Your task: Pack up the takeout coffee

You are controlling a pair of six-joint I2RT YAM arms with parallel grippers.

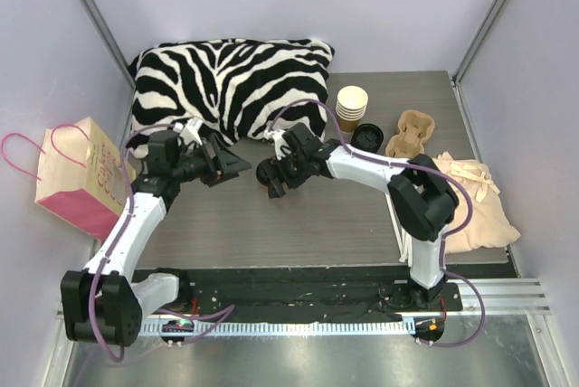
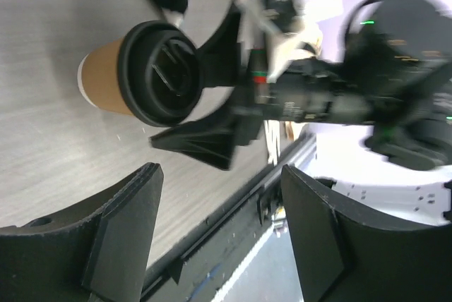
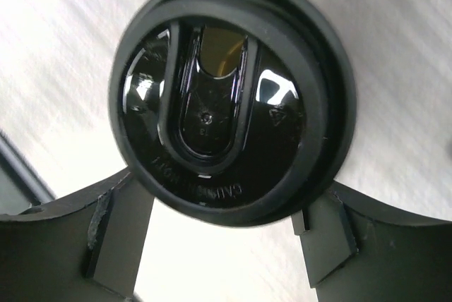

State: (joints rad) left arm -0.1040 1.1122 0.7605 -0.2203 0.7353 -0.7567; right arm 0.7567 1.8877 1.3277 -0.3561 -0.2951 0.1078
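Lidded takeout coffee between right tool jaws

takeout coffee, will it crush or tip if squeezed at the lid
Paper walls on the takeout coffee probably dent under a hard squeeze. Its black lid looks glossy, maybe slippery. It narrows toward the base, so a sideways push might tip it.

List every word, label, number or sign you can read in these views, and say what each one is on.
No text here is clear enough to quote.
Black lid of the takeout coffee: raised lettering along its lower rim, too blurred to read; a small raised triangular mark on its right side.
Pink paper bag: cursive print on its side, too small to read.
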